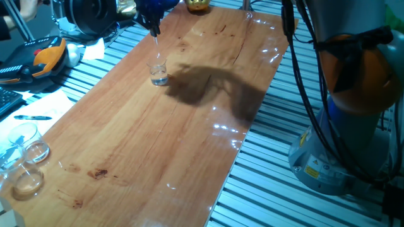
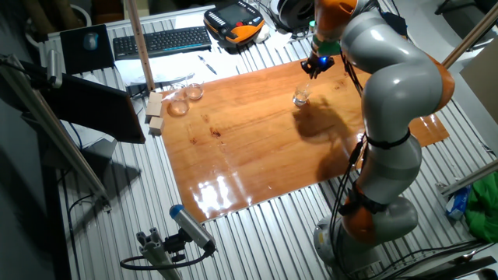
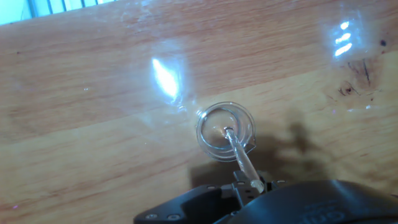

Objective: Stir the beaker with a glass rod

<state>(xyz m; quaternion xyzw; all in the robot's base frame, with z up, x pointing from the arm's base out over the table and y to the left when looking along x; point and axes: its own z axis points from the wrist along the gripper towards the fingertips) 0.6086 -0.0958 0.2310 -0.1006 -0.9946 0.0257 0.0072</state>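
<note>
The wooden tabletop [image 1: 145, 145] is carrying the beaker and the glass dishes. The gripper [image 3: 247, 185] is hanging over its far part, clamping the glass rod [image 3: 237, 152] upright so the tip is dipping inside the beaker [image 3: 225, 131] for stirring. The beaker is standing apart from the glass dishes [image 1: 25, 161] at the near left corner.

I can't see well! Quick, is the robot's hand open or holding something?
Gripper: closed on the glass rod, whose tip is inside the beaker.
</note>
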